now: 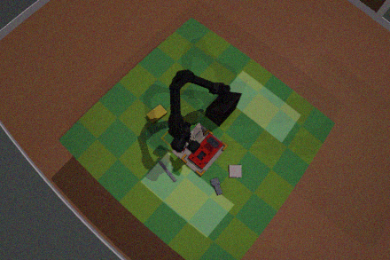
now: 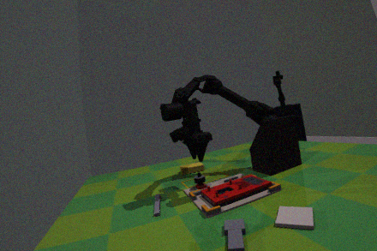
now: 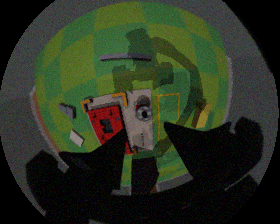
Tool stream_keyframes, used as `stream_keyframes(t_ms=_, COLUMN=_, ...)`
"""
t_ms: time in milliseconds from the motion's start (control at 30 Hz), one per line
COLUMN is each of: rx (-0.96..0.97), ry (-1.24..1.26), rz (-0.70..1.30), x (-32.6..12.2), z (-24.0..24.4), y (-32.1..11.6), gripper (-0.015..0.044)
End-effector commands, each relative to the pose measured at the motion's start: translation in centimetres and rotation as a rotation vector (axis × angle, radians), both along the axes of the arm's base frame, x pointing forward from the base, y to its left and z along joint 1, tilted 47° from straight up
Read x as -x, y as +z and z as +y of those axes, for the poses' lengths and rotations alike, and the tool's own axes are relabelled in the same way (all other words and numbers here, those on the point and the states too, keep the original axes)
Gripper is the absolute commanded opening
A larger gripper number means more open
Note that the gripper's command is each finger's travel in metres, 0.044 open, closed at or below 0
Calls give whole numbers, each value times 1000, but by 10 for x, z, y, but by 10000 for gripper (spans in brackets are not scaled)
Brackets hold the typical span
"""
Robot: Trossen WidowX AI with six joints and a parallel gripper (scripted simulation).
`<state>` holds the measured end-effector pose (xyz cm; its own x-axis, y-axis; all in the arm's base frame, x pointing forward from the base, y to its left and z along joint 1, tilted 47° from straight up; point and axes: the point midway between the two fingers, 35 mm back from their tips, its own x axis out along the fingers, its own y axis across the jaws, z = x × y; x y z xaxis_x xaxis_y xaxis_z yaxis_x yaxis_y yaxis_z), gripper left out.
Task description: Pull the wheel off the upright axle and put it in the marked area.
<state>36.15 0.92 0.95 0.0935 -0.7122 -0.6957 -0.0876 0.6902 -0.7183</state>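
The dark wheel (image 2: pixel 200 179) (image 3: pixel 140 111) sits on the upright axle on the pale board (image 2: pixel 244 206) (image 3: pixel 132 129); the axle's tip shows in its middle in the wrist view. The marked area, a thin orange outline (image 3: pixel 168 94), lies on the table just beside that board, to the right of the wheel in the wrist view. My gripper (image 2: pixel 198 160) (image 3: pixel 145 127) is open and points down, above the wheel with a gap between. Nothing shows between its fingers. In the top view the arm hides the fingertips.
A red block with raised parts (image 1: pixel 200 161) (image 2: pixel 240 193) lies on the board beside the wheel. Around it lie a yellow block (image 1: pixel 156 113) (image 2: pixel 192 168) (image 3: pixel 202 116), a grey bar (image 1: pixel 167 170) (image 2: pixel 157 205) (image 3: pixel 125 57), a grey T-shaped piece (image 1: pixel 216 186) (image 2: pixel 235 232) and a white square (image 1: pixel 235 171) (image 2: pixel 295 218).
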Motion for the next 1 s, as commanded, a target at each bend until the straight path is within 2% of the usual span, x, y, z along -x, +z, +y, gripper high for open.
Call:
stream_keyframes(t_ms=0, rx=6, ry=2, rz=-7, x=1, z=-4, y=5, gripper=300)
stream_keyframes(t_ms=167, rx=5, ry=3, rz=-7, x=-1, z=-9, y=-1, gripper=300)
stream_keyframes(t_ms=467, rx=8, ry=2, rz=-7, x=-8, z=-54, y=-42, gripper=300)
stream_keyframes(t_ms=600, rx=9, ry=2, rz=-7, x=-8, z=-58, y=-45, gripper=300)
stream_keyframes(t_ms=700, rx=4, ry=-14, rz=-7, x=-7, z=-59, y=-42, gripper=221)
stream_keyframes(t_ms=967, rx=4, ry=-14, rz=-7, x=-7, z=-59, y=-42, gripper=168)
